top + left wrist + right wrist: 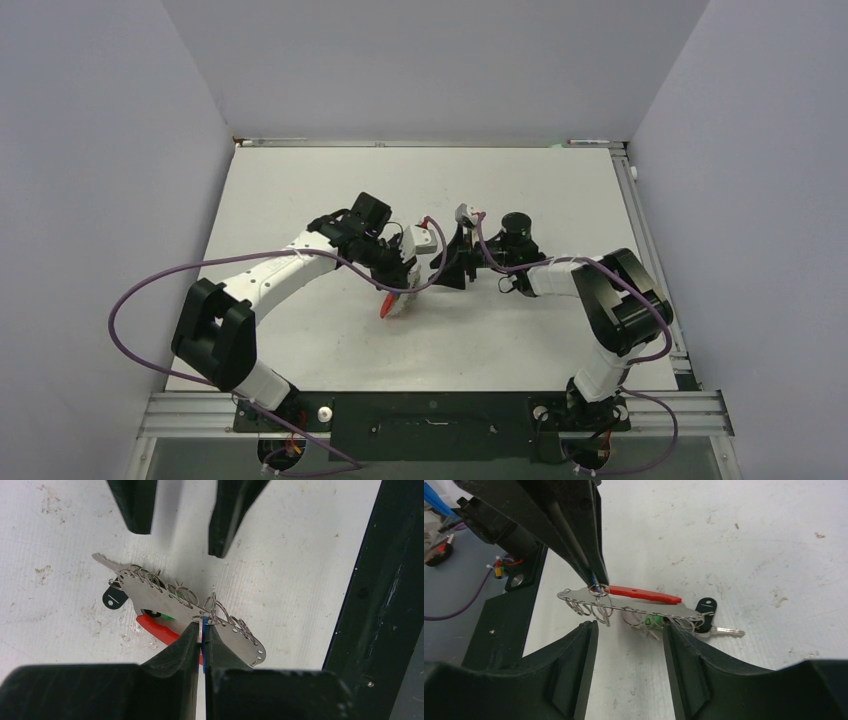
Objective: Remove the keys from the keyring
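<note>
The keyring (227,640) is a grey metal plate with a red arc (155,627) under it and several small wire rings along its edge. It hangs just above the table. My left gripper (201,626) is shut on the blue-headed key (205,645) at the plate's middle. A green-headed key (169,616) shows beneath the plate. A black-headed key (114,598) and a silvery key blade (102,560) lie at its far end. My right gripper (630,626) stands open just short of the keyring (639,605), with nothing between its fingers (579,665).
The black strip at the table's front edge runs along the right edge of the left wrist view. Purple cables (140,290) loop beside both arms. White walls close off the table (300,190) on three sides.
</note>
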Controlling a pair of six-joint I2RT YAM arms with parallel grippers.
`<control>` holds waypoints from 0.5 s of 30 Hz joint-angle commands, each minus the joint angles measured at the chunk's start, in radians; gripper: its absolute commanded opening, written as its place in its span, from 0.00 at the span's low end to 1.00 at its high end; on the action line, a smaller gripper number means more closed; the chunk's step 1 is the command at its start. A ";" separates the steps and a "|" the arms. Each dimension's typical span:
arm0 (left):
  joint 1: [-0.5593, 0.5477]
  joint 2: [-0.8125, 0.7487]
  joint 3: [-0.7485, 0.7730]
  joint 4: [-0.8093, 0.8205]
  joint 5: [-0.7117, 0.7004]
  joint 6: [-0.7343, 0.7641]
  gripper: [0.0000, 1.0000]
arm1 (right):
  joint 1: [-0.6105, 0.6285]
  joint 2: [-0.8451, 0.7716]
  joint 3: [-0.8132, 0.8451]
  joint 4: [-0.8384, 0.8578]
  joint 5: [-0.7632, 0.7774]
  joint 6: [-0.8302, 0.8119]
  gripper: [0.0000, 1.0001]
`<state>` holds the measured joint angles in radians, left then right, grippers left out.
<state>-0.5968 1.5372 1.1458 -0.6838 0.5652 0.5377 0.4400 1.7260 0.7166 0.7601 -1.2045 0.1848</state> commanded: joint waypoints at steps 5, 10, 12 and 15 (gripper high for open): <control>-0.004 0.026 0.065 0.068 0.006 -0.153 0.00 | -0.036 -0.062 -0.038 0.095 -0.030 0.133 0.51; -0.008 0.018 0.062 0.078 0.027 -0.126 0.00 | -0.058 -0.078 -0.048 0.000 -0.042 0.036 0.52; -0.008 0.002 0.045 0.096 0.048 -0.110 0.00 | -0.048 -0.074 -0.073 0.036 -0.045 -0.013 0.52; -0.008 -0.006 0.035 0.094 0.083 -0.083 0.00 | -0.020 -0.056 -0.103 0.113 -0.039 -0.081 0.53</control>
<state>-0.6006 1.5620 1.1637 -0.6384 0.5709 0.4259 0.3870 1.6897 0.6498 0.7681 -1.2129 0.2188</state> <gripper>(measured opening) 0.020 0.526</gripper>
